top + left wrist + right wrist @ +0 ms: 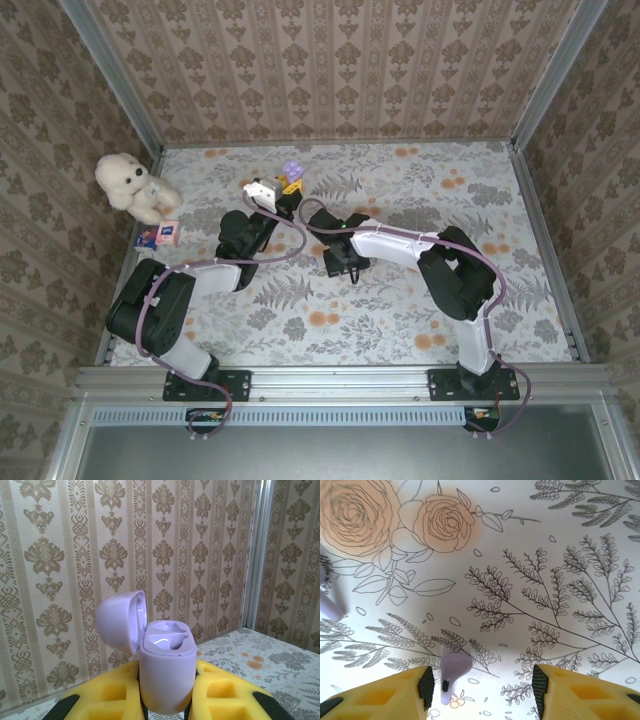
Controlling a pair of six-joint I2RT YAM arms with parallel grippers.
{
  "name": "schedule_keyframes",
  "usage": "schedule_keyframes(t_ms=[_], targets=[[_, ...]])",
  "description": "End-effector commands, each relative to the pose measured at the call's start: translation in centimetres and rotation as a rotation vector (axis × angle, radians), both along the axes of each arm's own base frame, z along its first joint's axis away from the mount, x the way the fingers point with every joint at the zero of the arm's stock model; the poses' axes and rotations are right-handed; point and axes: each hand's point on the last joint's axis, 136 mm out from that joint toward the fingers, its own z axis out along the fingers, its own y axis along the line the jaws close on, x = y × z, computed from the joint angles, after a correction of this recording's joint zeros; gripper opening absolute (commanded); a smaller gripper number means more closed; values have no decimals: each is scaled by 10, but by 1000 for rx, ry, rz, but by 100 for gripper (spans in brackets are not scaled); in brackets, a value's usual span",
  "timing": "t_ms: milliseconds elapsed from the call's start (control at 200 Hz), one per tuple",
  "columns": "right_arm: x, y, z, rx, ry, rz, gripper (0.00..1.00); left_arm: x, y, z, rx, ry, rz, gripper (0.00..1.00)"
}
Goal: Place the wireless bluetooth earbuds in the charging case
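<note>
Where right pincer (482, 687) gapes, lilac earbud (453, 672) lies

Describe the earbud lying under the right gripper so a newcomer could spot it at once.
Over the floral cloth, find the open right gripper. Between its yellow fingers lies the earbud: a small solid lilac piece with a stem, unlike the flat printed leaves and orange roses around it.

The charging case (167, 675) and earbud (454, 667) are lilac, pincer fingers (380, 695) yellow, cloth (545, 580) orange-flowered, walls (65, 555) beige damask.
</note>
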Motion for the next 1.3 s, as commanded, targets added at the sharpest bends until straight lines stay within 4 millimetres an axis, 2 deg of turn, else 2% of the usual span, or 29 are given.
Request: schedule_keyframes(t_ms=[0,115,395,905,1295], targets=[[3,10,21,50,-22,-29,57,-4,2,20,-42,-47,-15,0],[7,8,21,29,-19,-61,55,-4,2,20,-41,-47,-15,0],[3,2,5,-9,14,-136,48,-6,3,23,-43,-53,-14,0],[-2,7,-16,-51,47,-132,40,-6,4,24,-45,-55,-13,0],[-5,6,-22,-65,55,-128,32,-6,3,23,-44,-55,-13,0]])
